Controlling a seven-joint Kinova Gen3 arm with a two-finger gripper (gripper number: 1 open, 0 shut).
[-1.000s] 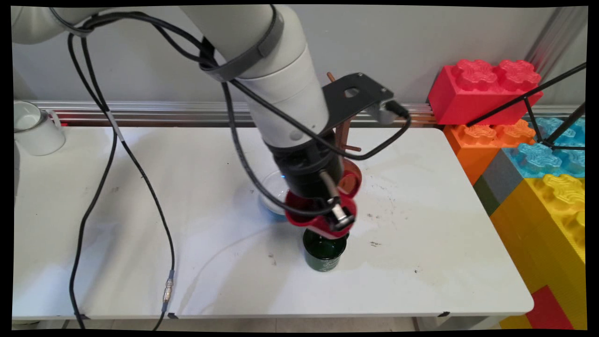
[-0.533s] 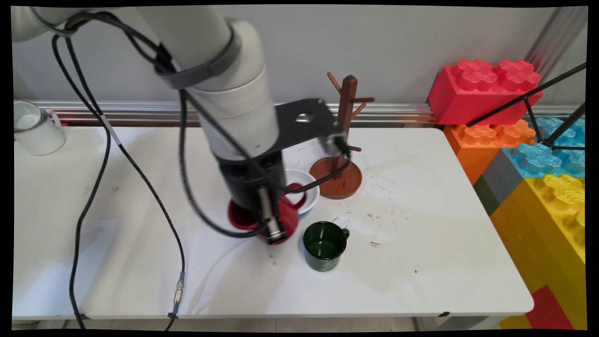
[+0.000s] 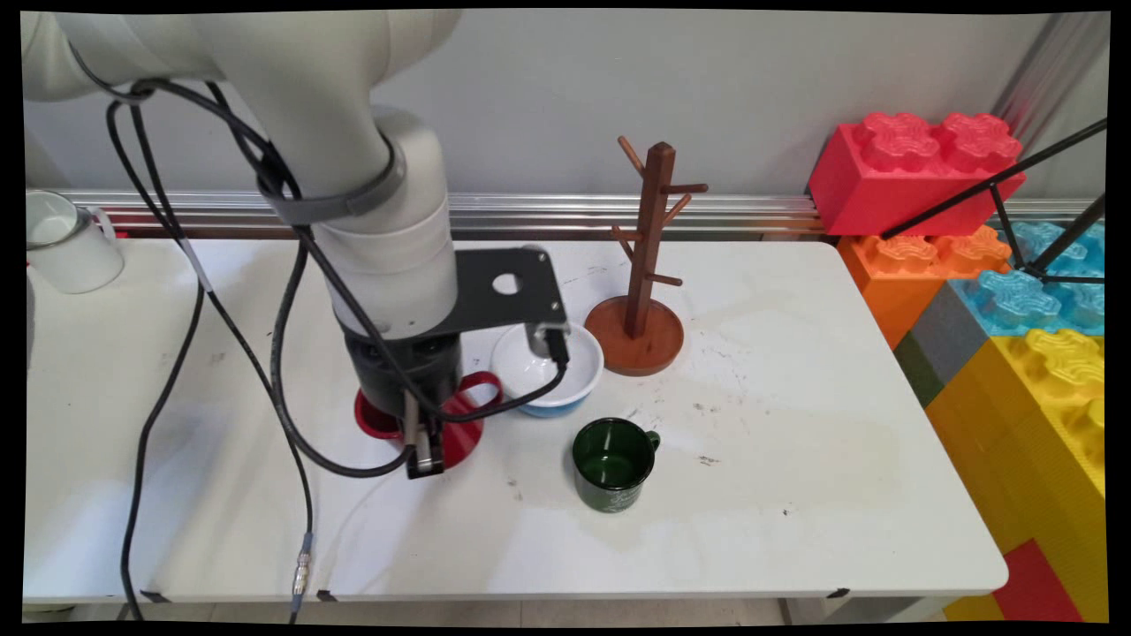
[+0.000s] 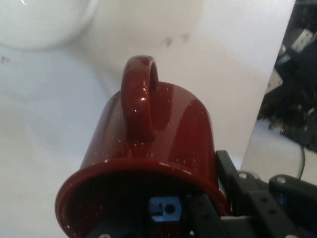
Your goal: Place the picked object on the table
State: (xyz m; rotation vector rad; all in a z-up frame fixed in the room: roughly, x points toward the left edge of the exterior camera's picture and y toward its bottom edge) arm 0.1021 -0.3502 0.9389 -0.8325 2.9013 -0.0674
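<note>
Red mug (image 4: 148, 163) in fingers (image 4: 213, 213) – white bowl (image 3: 548, 369) just beside

Red mug (image 3: 459, 415): mostly hidden behind the arm's wrist in main view; rim cut off by the bottom edge in hand view.
Gripper (image 4: 198, 218): fingertips hidden by the mug's wall; visible below wrist in main view.
White bowl (image 4: 44, 20): cropped at hand view's top-left corner.
White mug (image 3: 66, 240): left side cut off.

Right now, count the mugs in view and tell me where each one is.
3. The red mug is clamped in the gripper left of the bowl; the green mug stands at front centre; the white mug sits at the far left edge. The arm could hide others.
</note>
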